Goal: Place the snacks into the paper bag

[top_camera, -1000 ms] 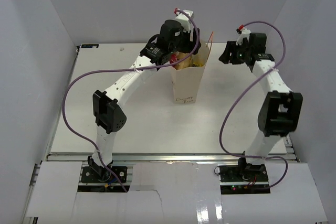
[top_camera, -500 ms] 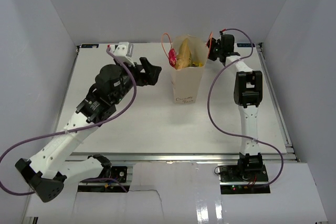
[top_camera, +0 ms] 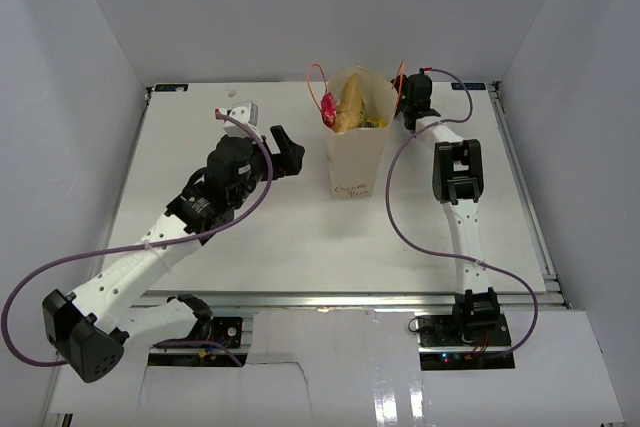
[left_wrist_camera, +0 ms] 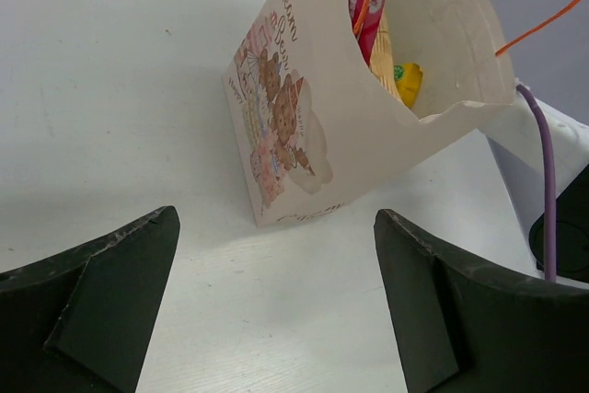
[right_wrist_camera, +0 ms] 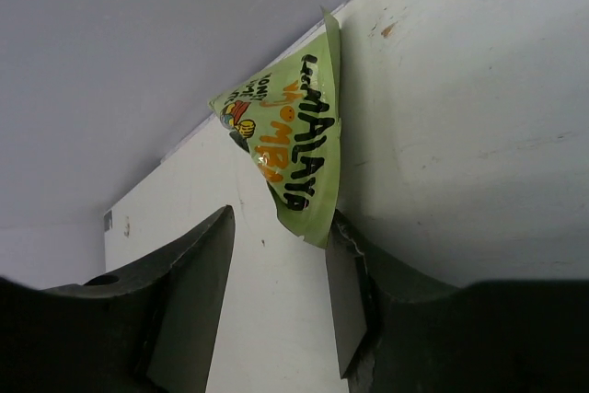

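The cream paper bag (top_camera: 357, 159) stands upright mid-table, with a tan chip bag (top_camera: 353, 107) and a red packet (top_camera: 328, 107) showing in its open mouth. The left wrist view shows the paper bag (left_wrist_camera: 304, 126) with red (left_wrist_camera: 364, 8) and yellow (left_wrist_camera: 409, 82) packets inside. My left gripper (top_camera: 288, 150) hovers left of the bag, open and empty (left_wrist_camera: 276, 220). My right gripper (top_camera: 410, 99) is at the bag's back right corner. There a green packet (right_wrist_camera: 296, 154) stands on edge, its lower corner between my right gripper's (right_wrist_camera: 281, 218) parted jaws, touching the right finger (right_wrist_camera: 345, 296) only.
Orange loop handles (left_wrist_camera: 543, 20) rise from the bag's rim. The enclosure's grey back wall (right_wrist_camera: 138, 43) is close behind the green packet. The left arm's purple cable (top_camera: 250, 197) loops over the table to the left of the bag.
My left gripper has left the bag's mouth, swung to the table left of it and opened wide. My right gripper has moved in behind the bag, its jaws narrowing round the green packet.
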